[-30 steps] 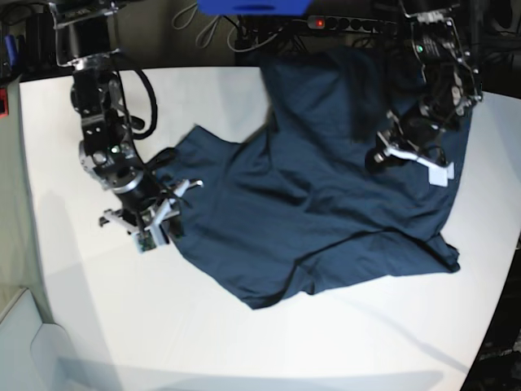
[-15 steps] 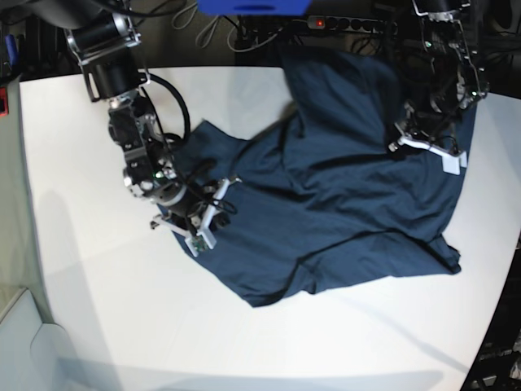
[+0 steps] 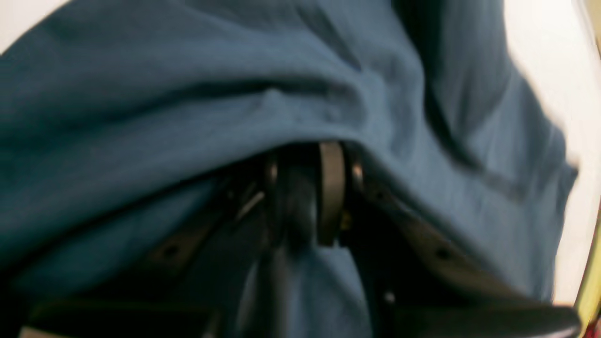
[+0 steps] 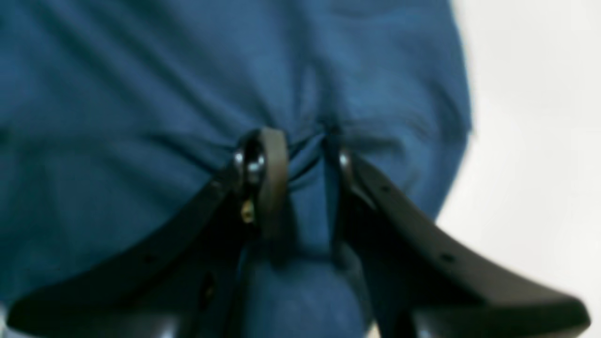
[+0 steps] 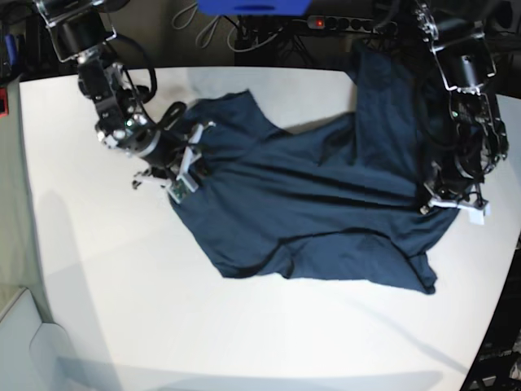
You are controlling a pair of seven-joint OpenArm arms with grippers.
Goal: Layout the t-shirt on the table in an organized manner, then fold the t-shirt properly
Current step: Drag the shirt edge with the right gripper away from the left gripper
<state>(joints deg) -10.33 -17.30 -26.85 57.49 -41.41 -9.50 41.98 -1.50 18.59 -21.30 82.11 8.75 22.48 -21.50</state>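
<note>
Both end effectors pinch the t-shirt (image 5: 317, 204), stretched across the worktop (image 5: 98, 301): left end effector (image 5: 453, 202) at one edge, right end effector (image 5: 189, 167) at the other. If you pull further apart, cloth may slip free.

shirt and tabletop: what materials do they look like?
The t-shirt: soft matte knit cloth, likely cotton; it drapes, creases and bunches between the right gripper fingers. The table: smooth matte white hard surface, possibly laminate or painted board; no grain shows.
</note>
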